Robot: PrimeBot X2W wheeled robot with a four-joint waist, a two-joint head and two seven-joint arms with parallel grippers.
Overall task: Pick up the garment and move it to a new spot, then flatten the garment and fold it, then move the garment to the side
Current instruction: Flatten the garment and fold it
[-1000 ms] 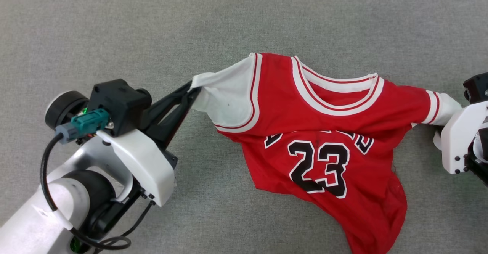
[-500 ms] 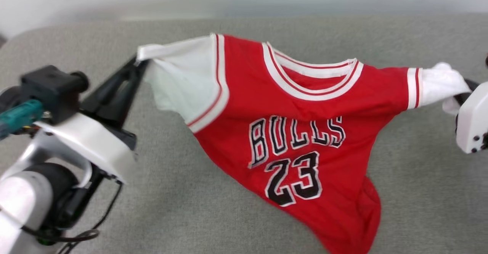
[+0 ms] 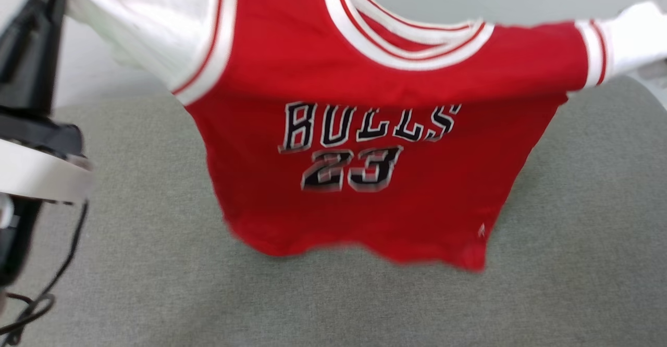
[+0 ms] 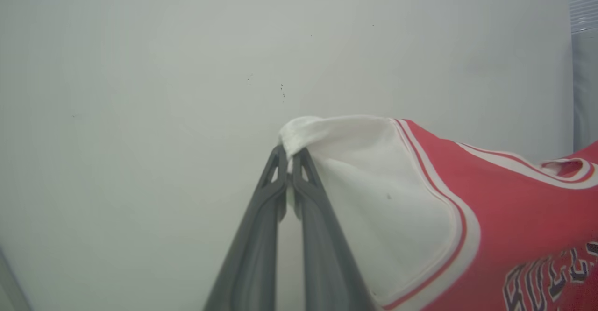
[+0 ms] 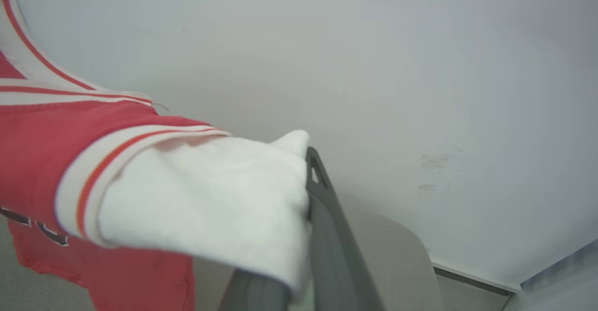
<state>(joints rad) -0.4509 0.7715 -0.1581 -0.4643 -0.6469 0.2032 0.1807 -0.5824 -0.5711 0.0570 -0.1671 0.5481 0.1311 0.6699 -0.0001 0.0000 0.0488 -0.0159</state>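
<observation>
The left hand point(image 4: 289, 154) is pinching the outer edge of the garment's white left sleeve point(image 4: 373, 185), its two long dark fingers point(image 4: 261, 217) pressing together at the tips with a fold of the cloth caught between them. In the left wrist view these fingers are pointing toward a pale wall point(image 4: 163, 68), and the sleeve is draping away from them to the right. In the head view the left arm's pale forearm cover point(image 3: 36, 172) is sitting at the left edge, with the dark fingers rising steeply above it toward the upper left corner and a black cable point(image 3: 57, 269) looping below. The right hand point(image 5: 306, 161) is closed on the garment's white right sleeve point(image 5: 210, 194); the cloth is bunching over one finger and hiding it, while the other dark finger point(image 5: 327, 227) is showing bare beside it, angled up toward the wall. Between the two hands, the garment point(image 3: 365, 65) is hanging spread out by its sleeves, front facing the head camera, with the shoulder line stretching nearly level and the "BULLS" lettering point(image 3: 365, 128) and number reading upright. Its body is hanging above the grey tabletop point(image 3: 573, 258); the red hem point(image 3: 365, 243) is blurring, and it cannot be told whether it is touching the tabletop.
</observation>
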